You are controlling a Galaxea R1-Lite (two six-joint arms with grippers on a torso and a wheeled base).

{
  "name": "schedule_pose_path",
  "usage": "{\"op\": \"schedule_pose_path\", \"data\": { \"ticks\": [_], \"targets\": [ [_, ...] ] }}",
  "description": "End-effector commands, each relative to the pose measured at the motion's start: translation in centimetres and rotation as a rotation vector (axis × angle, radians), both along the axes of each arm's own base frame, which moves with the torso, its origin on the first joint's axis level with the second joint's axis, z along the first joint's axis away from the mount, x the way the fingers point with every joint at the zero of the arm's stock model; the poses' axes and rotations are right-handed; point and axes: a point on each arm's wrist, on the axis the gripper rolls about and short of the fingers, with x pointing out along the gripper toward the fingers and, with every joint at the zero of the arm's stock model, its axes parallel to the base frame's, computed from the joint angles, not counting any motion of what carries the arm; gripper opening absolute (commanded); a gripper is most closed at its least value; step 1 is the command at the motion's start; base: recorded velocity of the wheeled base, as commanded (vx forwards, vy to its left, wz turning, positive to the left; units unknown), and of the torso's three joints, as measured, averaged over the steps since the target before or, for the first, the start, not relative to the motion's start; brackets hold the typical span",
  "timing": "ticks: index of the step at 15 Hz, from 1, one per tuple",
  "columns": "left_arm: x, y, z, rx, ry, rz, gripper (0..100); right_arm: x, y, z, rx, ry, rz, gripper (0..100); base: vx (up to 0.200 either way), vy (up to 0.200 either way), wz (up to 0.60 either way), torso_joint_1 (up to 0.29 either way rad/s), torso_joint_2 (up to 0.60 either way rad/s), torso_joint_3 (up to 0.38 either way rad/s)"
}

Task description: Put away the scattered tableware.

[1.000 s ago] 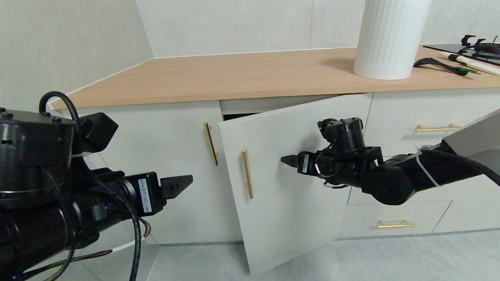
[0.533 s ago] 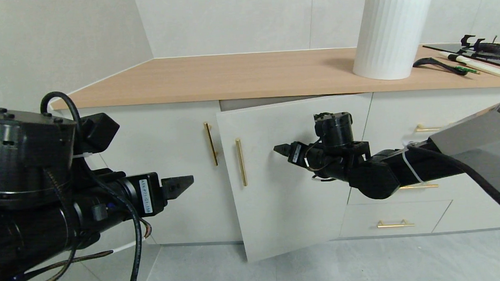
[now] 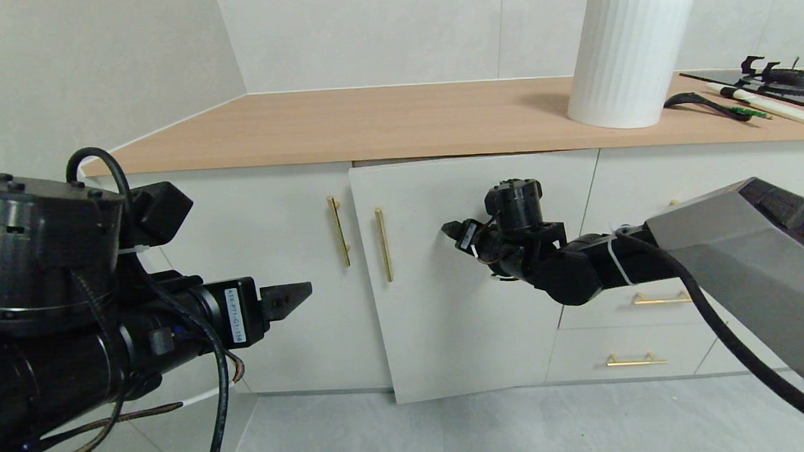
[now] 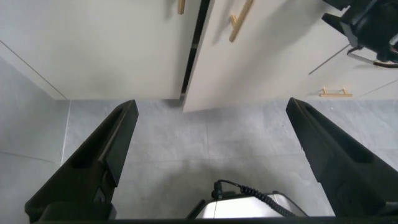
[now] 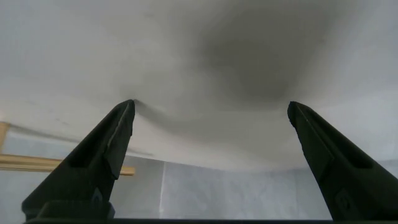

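Cabinet door [image 3: 445,318], nearly shut, lies against the tips of the right jaws, spread wide and empty.

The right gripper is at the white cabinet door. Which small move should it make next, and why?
Probably a short push straight into the cabinet door with the right gripper. Its open fingers are close against the door's face, and the left wrist view shows a dark gap along the door's handle side, so the door does not look fully shut.
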Motion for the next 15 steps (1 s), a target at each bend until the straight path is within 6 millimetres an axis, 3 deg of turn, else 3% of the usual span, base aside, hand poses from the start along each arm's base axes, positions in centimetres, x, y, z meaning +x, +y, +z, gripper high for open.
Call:
{"op": "schedule_pose_path", "data": {
  "ticks": [1, 7, 10, 13, 15],
  "targets": [
    [0.0, 0.0, -0.1, 0.001, 0.002, 0.001, 100, 0.9, 0.0, -0.8, -0.010, -0.002, -0.032, 100, 0.000, 0.000, 0.00, 0.000, 0.00, 0.000],
    [0.1, 0.0, -0.1, 0.002, 0.004, 0.001, 100, 3.2, -0.8, -1.6, -0.034, -0.006, -0.139, 100, 0.000, 0.000, 0.00, 0.000, 0.00, 0.000],
    [0.1, -0.1, -0.2, 0.002, 0.007, 0.002, 100, 3.2, -0.8, -1.7, -0.036, -0.005, -0.142, 100, 0.000, 0.000, 0.00, 0.000, 0.00, 0.000],
    [0.1, -0.1, -0.2, 0.002, 0.007, 0.002, 100, 2.9, -0.9, -1.3, -0.036, -0.007, -0.139, 100, 0.000, 0.000, 0.00, 0.000, 0.00, 0.000],
    [0.2, -0.1, -0.2, 0.002, 0.007, 0.003, 100, 0.9, -1.4, -0.3, -0.036, 0.024, -0.080, 100, 0.000, 0.000, 0.00, 0.000, 0.00, 0.000]
  ]
}}
